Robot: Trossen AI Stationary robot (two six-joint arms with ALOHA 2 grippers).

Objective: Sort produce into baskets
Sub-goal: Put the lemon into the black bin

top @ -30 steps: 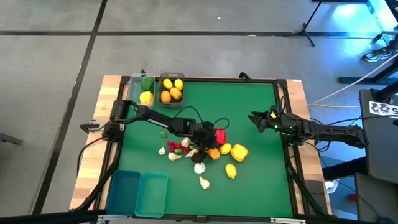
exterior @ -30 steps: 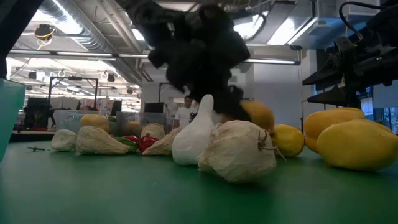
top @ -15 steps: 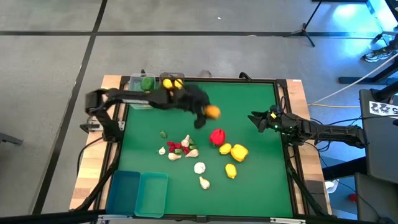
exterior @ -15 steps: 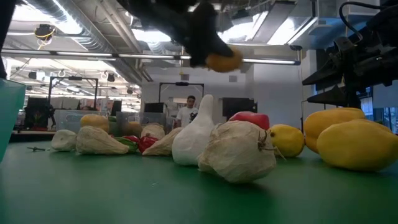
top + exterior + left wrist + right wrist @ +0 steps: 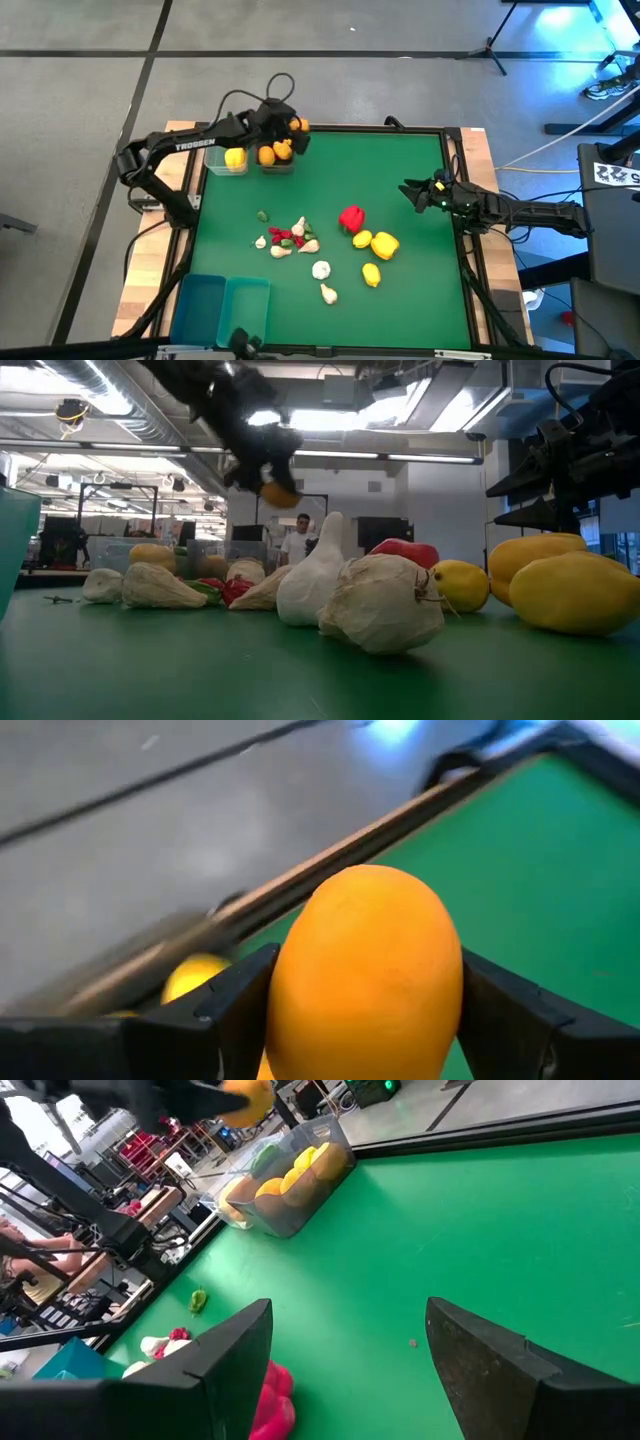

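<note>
Two clear baskets (image 5: pixel 252 150) are seen from above at the far left corner of the green worktop (image 5: pixel 400 180), and over them the left tool (image 5: pixel 290 128) is clenched on an orange (image 5: pixel 297 125). Oranges and lemons already lie in the bin beneath. Mid-worktop, a red pepper (image 5: pixel 351 217), yellow pieces (image 5: pixel 378 243), garlic bulbs (image 5: pixel 321 269) and chilies are scattered; two teal baskets (image 5: pixel 222 309) sit at the near left edge. The right tool (image 5: pixel 410 190) is parked at the right side, fingers spread and holding nothing.

From worktop level, garlic (image 5: pixel 380 600) crowds the foreground and blocks much of the pile; the orange (image 5: pixel 274 491) is carried high above it.

In the left wrist view, the orange (image 5: pixel 365 970) is gripped between both fingers.

In the right wrist view, open fingers (image 5: pixel 235 1355) frame the filled basket (image 5: pixel 290 1180) beyond.
</note>
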